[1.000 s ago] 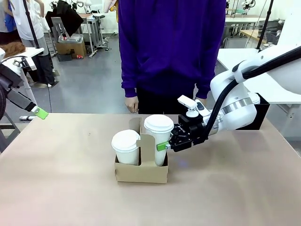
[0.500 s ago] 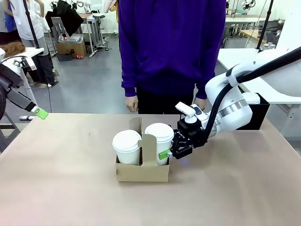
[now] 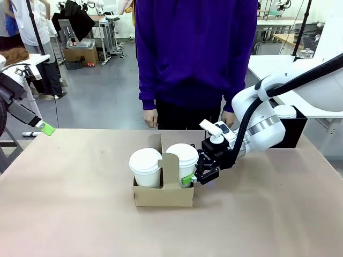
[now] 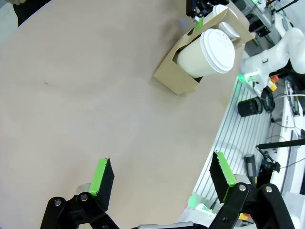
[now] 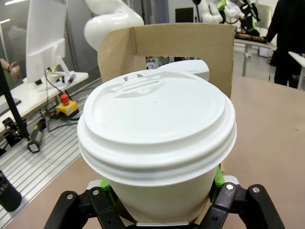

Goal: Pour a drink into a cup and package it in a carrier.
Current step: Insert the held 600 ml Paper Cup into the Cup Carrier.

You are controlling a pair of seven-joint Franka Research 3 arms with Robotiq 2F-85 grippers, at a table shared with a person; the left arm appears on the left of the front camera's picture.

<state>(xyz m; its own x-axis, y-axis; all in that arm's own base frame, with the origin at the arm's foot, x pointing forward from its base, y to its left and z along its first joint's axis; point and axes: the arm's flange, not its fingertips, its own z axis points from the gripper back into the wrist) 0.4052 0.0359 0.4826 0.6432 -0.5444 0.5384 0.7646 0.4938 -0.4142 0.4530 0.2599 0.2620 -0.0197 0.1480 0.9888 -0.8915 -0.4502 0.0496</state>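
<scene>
The right gripper (image 3: pixel 192 178), black with green pads, is seen at the lidded white paper cup (image 3: pixel 182 160), its jaws set around the cup's body; whether they grip or have begun to loosen cannot be told. The cup is seated in the brown cardboard carrier (image 3: pixel 163 194), beside a second lidded cup (image 3: pixel 145 166). Packaging appears nearly done; release and a clean retreat are called for. The left gripper (image 4: pixel 162 179) hangs wide open, empty.

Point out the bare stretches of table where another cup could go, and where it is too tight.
Free: the wide table surface left of the carrier, up to the left hand at the edge; also the near strip in front of the carrier. Crowded: right of the carrier, where the right hand sits at the cup, with the black box behind.
</scene>
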